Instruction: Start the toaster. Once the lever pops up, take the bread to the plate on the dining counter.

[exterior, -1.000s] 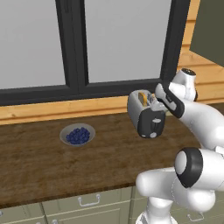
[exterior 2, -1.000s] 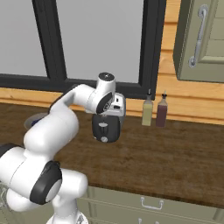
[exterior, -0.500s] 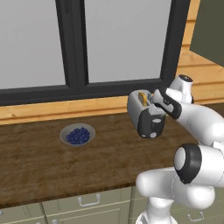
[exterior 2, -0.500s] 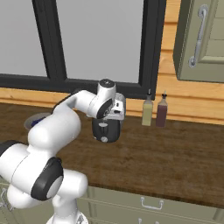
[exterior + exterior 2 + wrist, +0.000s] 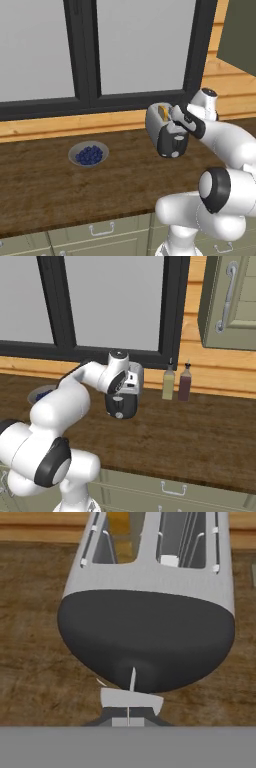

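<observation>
- The small rounded silver-grey toaster (image 5: 166, 131) sits on the brown wood-grain worktop (image 5: 45, 185), close to the pale timber sill under the dark-framed window (image 5: 90, 55).
- Its body is smooth brushed metal, bulging like a loaf; the near end panel is matte charcoal, with a small pale round knob low on it in the left base view.
- From the hand camera the toaster (image 5: 150, 587) fills the upper half: two long slots run away towards 12 o'clock, thin wire guides inside them.
- The tan-yellow bread slice (image 5: 120, 529) stands in the slot at 11 o'clock, sunk between the guides; in the left base view its browner crust (image 5: 163, 112) peeks above the toaster's top.
- The gripper (image 5: 129, 708) has its fingers pressed together, nothing visibly between them, tips right at the bottom of the dark panel, at 6 o'clock from it.
- A pale flat tab lies just above the fingertips, against the panel's lower curve; whether they touch it I cannot tell.
- The white arm reaches forward and folds at the elbow, the hand tilted down over the toaster's near end (image 5: 121, 401).
- A grey round bowl of blueberries (image 5: 88, 154) rests at 9 o'clock from the toaster, well apart.
- Two slim condiment bottles, one olive (image 5: 168, 384), one dark maroon (image 5: 185, 383), stand upright side by side at 3 o'clock in the right base view.
</observation>
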